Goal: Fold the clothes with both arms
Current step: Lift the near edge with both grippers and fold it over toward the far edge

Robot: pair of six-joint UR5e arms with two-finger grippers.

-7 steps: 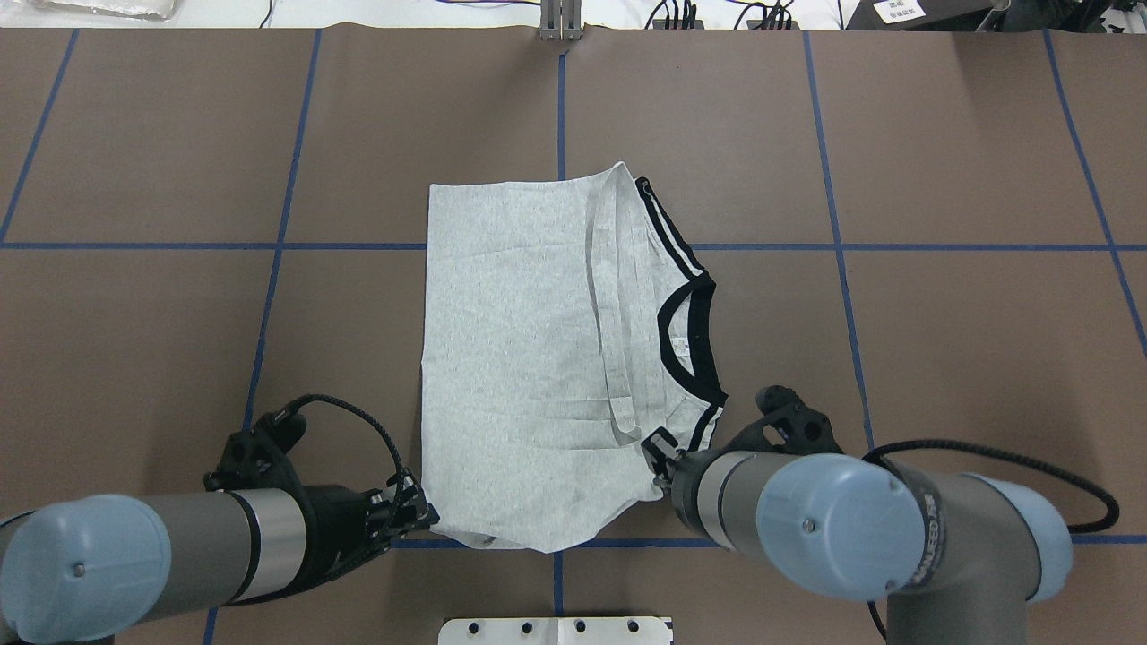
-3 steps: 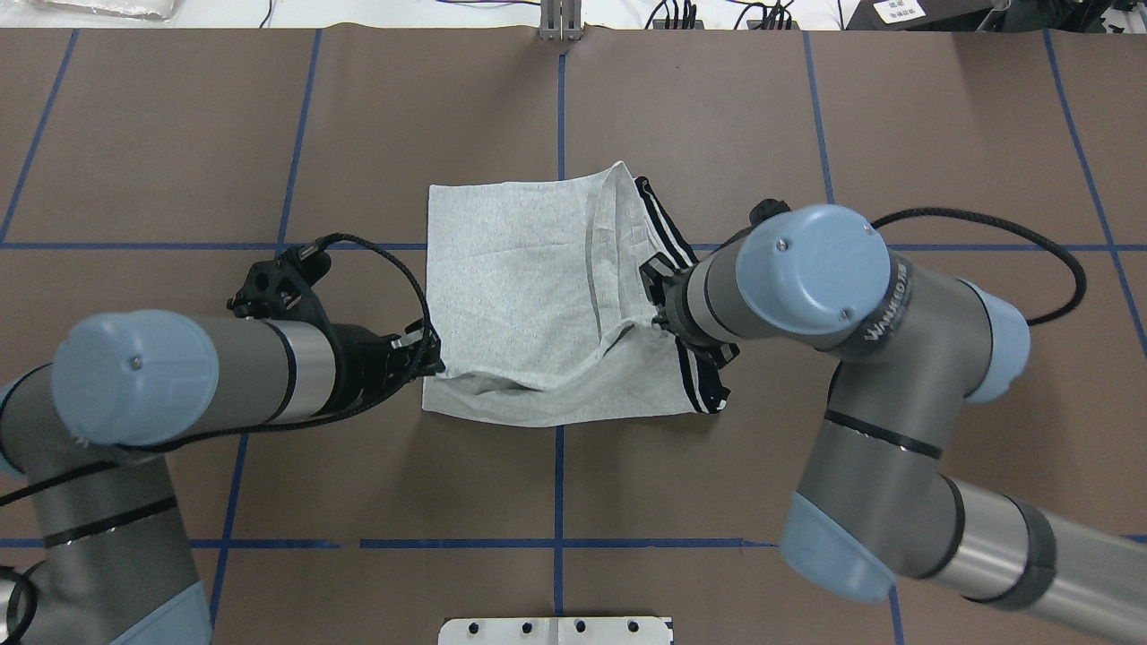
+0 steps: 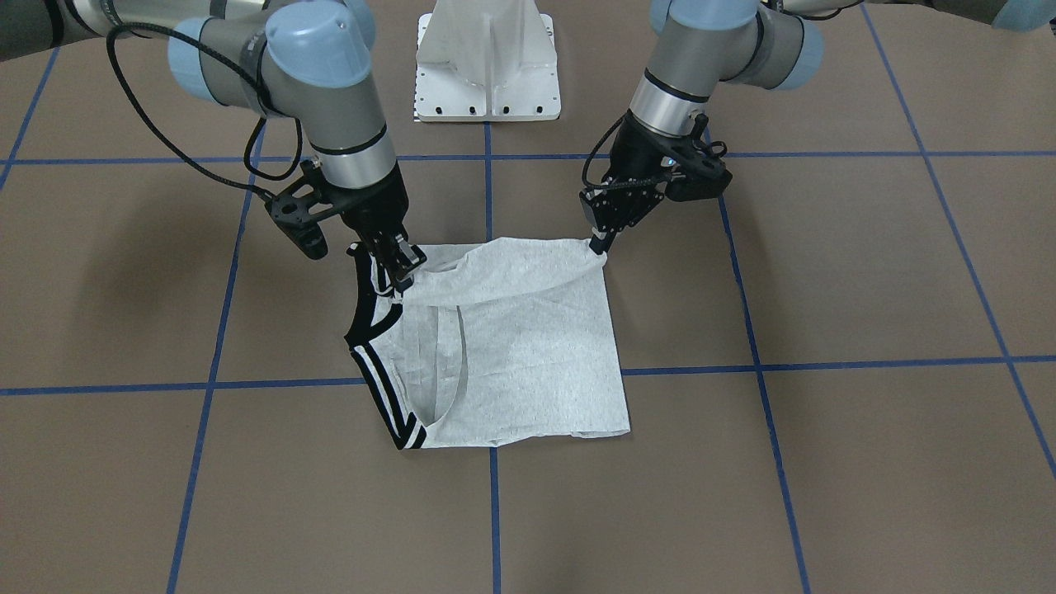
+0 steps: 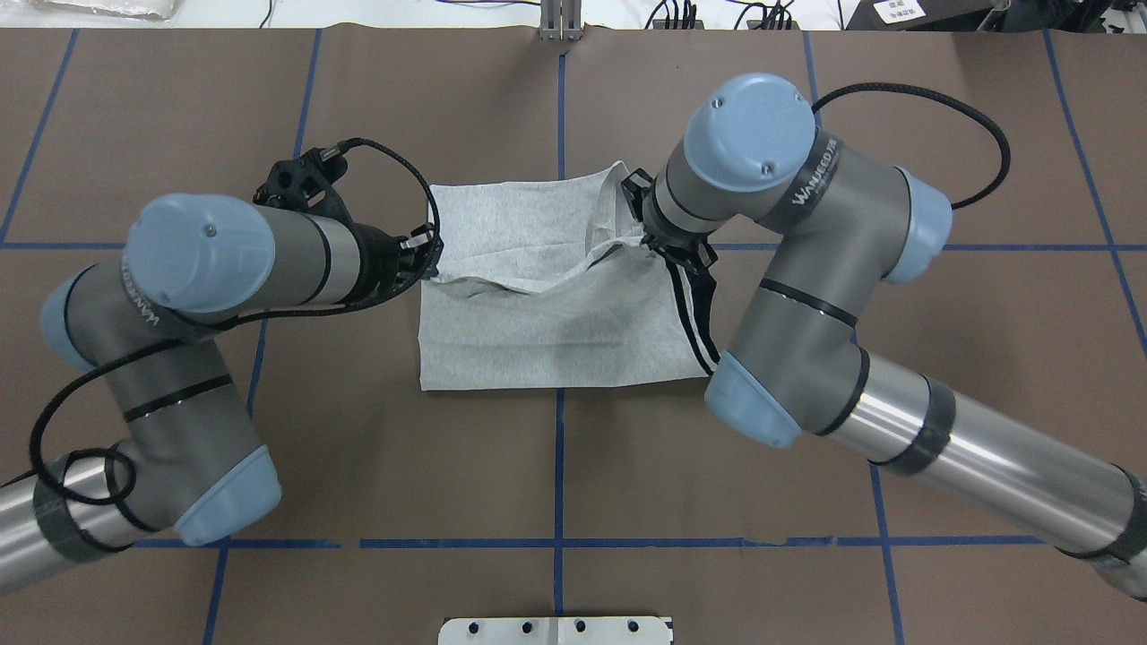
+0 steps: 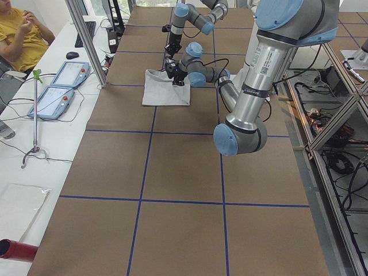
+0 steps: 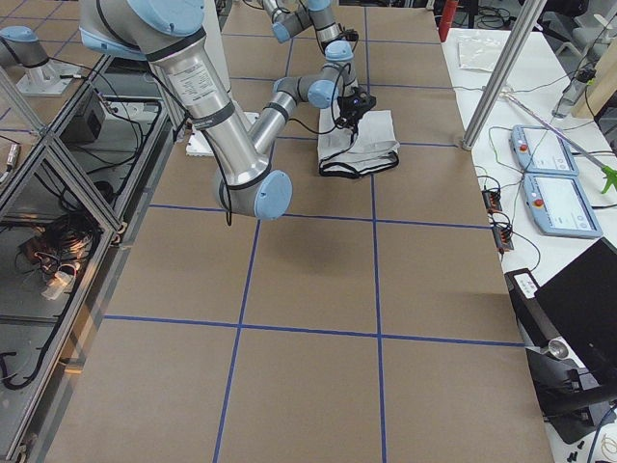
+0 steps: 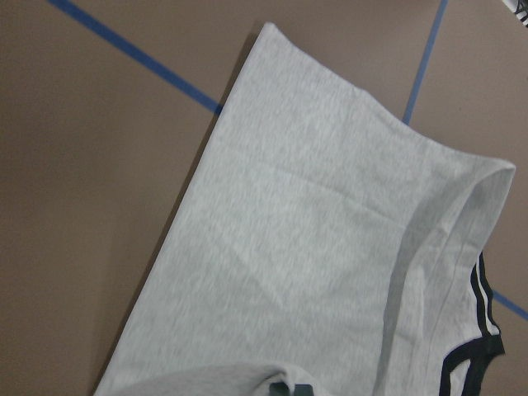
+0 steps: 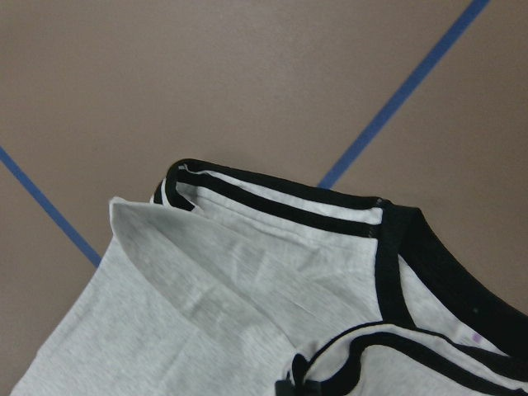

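Observation:
The grey T-shirt [image 4: 538,331] lies mid-table, print hidden, half folded over itself. Its black collar and shoulder stripes [image 4: 694,313] are on the right side. My left gripper [image 4: 432,265] is shut on the shirt's left corner and holds it well above the cloth. My right gripper [image 4: 649,242] is shut on the corner at the collar side. In the front-facing view the left gripper [image 3: 600,244] and right gripper [image 3: 404,276] hold a raised edge stretched between them over the shirt [image 3: 536,355]. The wrist views show grey cloth [image 7: 313,247] and the black collar [image 8: 429,272] below.
The brown table has a grid of blue tape lines [image 4: 559,466]. The white base pedestal [image 3: 487,66] stands at the robot's side. A person in yellow [image 5: 23,34], two pendants [image 5: 57,92] and a metal post [image 5: 86,40] are beyond the far edge.
Both grippers have carried the shirt's near edge away from the robot toward the far edge, laying the near half over the far half. The arms have stretched out further.

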